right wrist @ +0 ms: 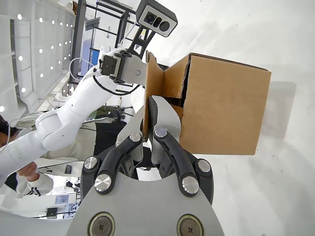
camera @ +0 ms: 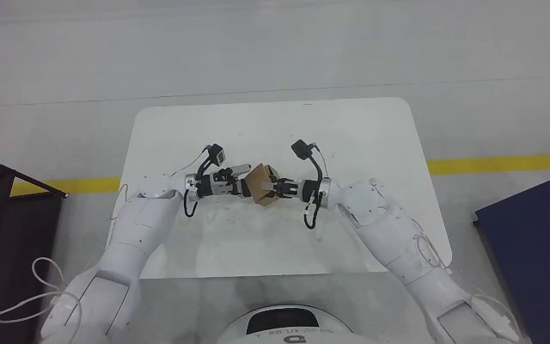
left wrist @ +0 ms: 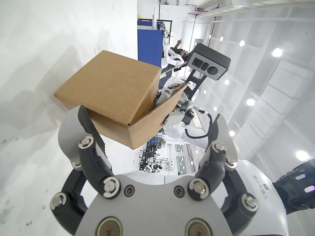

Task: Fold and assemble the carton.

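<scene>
Carton (camera: pixel 262 183), brown cardboard and partly folded, sits at the centre of the top view, over the white bench (camera: pixel 361 138) between the two arms. Whether it rests on the bench cannot be told. The right end effector (right wrist: pixel 150 114), coming in from the right of the frame, is pinched tight on one loose flap of the carton. The left end effector (left wrist: pixel 150 120), coming in from the left, is spread wide. One finger (left wrist: pixel 86 121) lies against a side of the carton, and the other stands well apart from it.
</scene>
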Robot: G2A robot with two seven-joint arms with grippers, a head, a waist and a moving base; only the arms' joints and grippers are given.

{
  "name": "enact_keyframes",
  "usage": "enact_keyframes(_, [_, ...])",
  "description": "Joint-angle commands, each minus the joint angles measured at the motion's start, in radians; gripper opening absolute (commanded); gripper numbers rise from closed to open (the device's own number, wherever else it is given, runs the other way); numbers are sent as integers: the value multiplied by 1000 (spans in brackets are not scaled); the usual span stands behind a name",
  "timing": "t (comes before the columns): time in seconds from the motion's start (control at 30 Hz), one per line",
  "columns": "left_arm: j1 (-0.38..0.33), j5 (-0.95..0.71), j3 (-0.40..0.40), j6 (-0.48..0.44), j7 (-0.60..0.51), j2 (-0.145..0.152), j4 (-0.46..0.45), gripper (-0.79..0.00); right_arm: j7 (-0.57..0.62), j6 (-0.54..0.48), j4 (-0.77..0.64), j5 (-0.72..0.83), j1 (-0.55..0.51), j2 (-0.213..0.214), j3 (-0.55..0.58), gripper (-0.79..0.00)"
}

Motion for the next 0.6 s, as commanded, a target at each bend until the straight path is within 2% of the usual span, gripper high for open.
enact_keyframes(0.0, [0, 0, 0, 0, 0, 0, 0, 0, 8, -11, 11, 24, 4, -1, -3, -785])
enact_keyframes(0.13, [0, 0, 0, 0, 0, 0, 0, 0, -7, -11, 27, 30, 8, -1, -2, -785])
enact_keyframes(0.2, [0, 0, 0, 0, 0, 0, 0, 0, -18, -13, 23, 20, 4, 1, 3, -468])
enact_keyframes(0.23, [0, 0, 0, 0, 0, 0, 0, 0, -23, -16, 17, 15, -2, 3, 9, -394])
enact_keyframes(0.3, [0, 0, 0, 0, 0, 0, 0, 0, -29, -28, -3, 19, -20, 8, 30, -95])
enact_keyframes(0.33, [0, 0, 0, 0, 0, 0, 0, 0, -31, -39, -17, 29, -33, 12, 42, 0])
enact_keyframes(0.57, [0, 0, 0, 0, 0, 0, 0, 0, -77, -142, -111, 47, -145, 38, 150, 0])
